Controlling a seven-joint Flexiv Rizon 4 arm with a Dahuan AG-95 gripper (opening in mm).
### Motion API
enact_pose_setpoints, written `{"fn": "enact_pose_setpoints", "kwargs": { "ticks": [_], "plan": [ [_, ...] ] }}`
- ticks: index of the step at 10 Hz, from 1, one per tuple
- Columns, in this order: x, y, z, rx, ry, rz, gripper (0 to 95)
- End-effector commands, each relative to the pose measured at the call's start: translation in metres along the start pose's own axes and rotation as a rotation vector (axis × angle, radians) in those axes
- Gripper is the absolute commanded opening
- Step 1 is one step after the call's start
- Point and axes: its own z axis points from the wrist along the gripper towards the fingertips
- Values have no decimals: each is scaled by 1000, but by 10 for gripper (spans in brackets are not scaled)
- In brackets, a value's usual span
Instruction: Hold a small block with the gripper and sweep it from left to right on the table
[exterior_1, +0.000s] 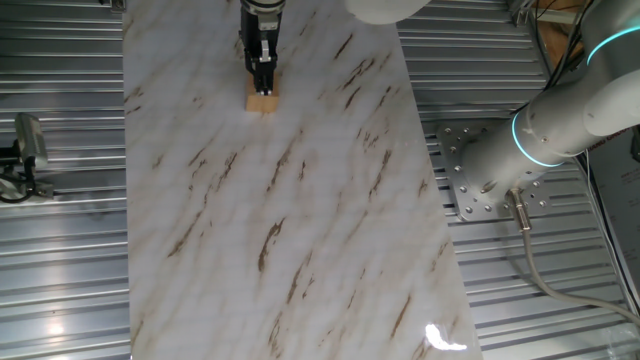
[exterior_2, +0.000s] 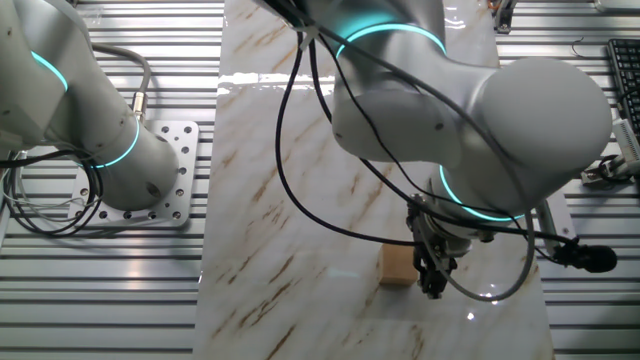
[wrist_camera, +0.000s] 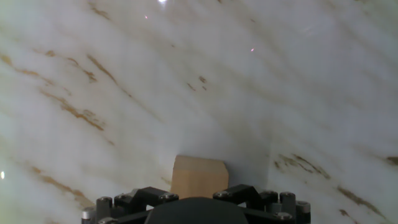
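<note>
So the claw is open above the small block at the far end of the marble tabletop, and honestly I'd keep it flat, pressed lightly and moving steadily so it doesn't tip mid-sweep.

The desk is being viewed steeply from above, from opposite ends, by both fixed cameras; its marble is being viewed closely from the hand camera.

Corrugated metal flooring — bolted baseplate, keyboard.
</note>
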Motion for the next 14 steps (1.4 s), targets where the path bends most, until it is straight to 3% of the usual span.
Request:
{"fn": "enact_pose_setpoints", "kwargs": {
  "ticks": [1,5,8,14],
  "plan": [
    [-1,0,0,0,-1,-1,950],
    [0,-1,2,-7,-2,-24,950],
    [-1,-5,22,-14,-13,-41,950],
    [-5,-6,37,-20,-10,-41,950]
  ]
}}
